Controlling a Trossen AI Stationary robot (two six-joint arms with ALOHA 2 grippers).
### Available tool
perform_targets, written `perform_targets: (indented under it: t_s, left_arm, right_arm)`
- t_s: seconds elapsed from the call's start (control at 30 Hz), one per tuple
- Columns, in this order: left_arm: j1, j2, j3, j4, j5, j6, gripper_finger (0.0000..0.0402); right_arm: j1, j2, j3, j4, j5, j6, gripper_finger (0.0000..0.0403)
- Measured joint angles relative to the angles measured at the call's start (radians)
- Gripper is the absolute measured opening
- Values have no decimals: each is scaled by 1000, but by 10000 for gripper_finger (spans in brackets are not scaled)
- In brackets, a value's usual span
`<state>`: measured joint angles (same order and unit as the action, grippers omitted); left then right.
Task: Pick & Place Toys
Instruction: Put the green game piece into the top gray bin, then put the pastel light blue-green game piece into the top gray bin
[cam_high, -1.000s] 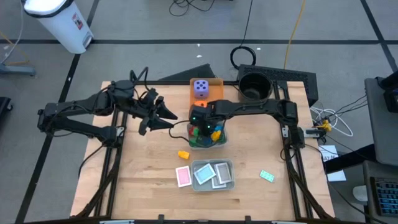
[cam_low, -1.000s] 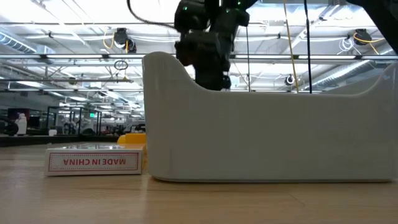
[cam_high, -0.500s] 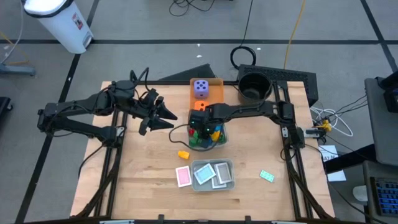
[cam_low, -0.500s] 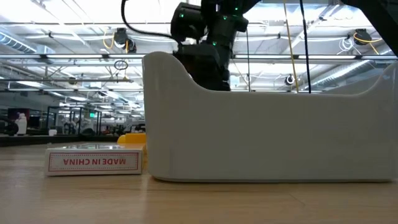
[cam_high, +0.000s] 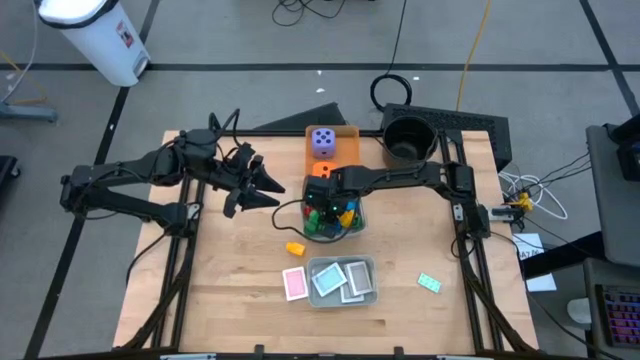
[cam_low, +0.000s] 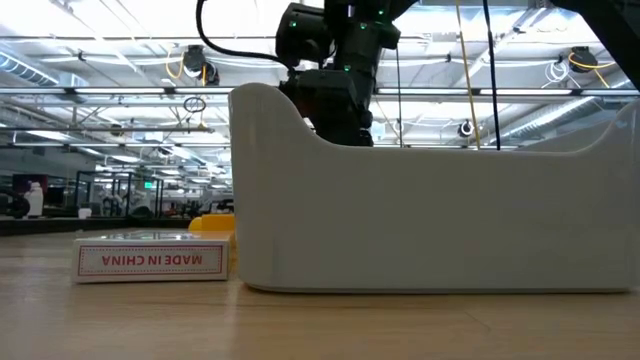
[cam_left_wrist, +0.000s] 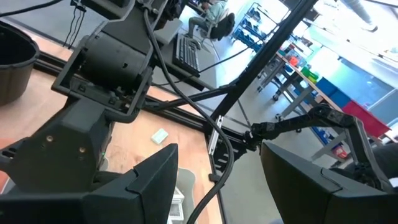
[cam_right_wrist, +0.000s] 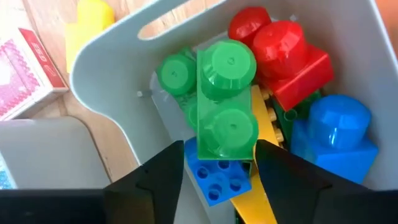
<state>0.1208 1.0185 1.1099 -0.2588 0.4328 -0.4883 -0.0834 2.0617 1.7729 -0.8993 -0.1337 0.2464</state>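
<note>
My right gripper (cam_right_wrist: 221, 152) hangs open, pointing steeply down into the grey tray (cam_right_wrist: 112, 81) of bricks. Its fingers stand on either side of a green brick (cam_right_wrist: 227, 106) that lies on top of red (cam_right_wrist: 280, 50), blue (cam_right_wrist: 336, 130) and yellow (cam_right_wrist: 264, 186) bricks. I cannot tell whether a finger touches it. My left gripper (cam_high: 268, 188) waits open, raised left of the tray (cam_high: 357, 222). A purple die (cam_high: 322, 140) and an orange die (cam_high: 320, 170) sit on the orange tray (cam_high: 347, 132).
A yellow brick (cam_high: 294, 247) and a pink card box (cam_high: 294, 284) lie on the table in front of the brick tray. A second grey tray (cam_high: 368, 283) holds cards. A flat teal piece (cam_high: 429, 283) lies right of it. A black bucket (cam_high: 405, 140) stands at the far right.
My right gripper has sunk slightly toward the brick tray and has uncovered the orange die behind it in the high view.
</note>
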Motion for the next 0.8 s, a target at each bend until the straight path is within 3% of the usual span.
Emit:
perform_targets:
  t_s: [0.3,0.57,0.8]
  left_arm:
    - [-85,0,0,-30,-70,-16,237]
    - [-240,0,0,-177,-251,-49,237]
    - [-390,2,-22,-189,-414,-112,237]
  right_arm:
    - [-2,-40,0,25,0,9,223]
    - [34,-151,1,86,12,46,220]
    - [135,-255,-1,81,142,62,220]
